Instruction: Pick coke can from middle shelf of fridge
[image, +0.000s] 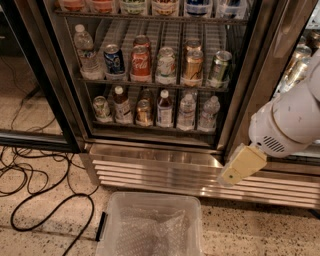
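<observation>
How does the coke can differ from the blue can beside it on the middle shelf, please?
The coke can is red with white script; the blue can is dark blue. The coke can stands right of the blue can, which sits next to a water bottle. Both stand on the middle shelf. The gripper hangs low at right, far from both.
</observation>
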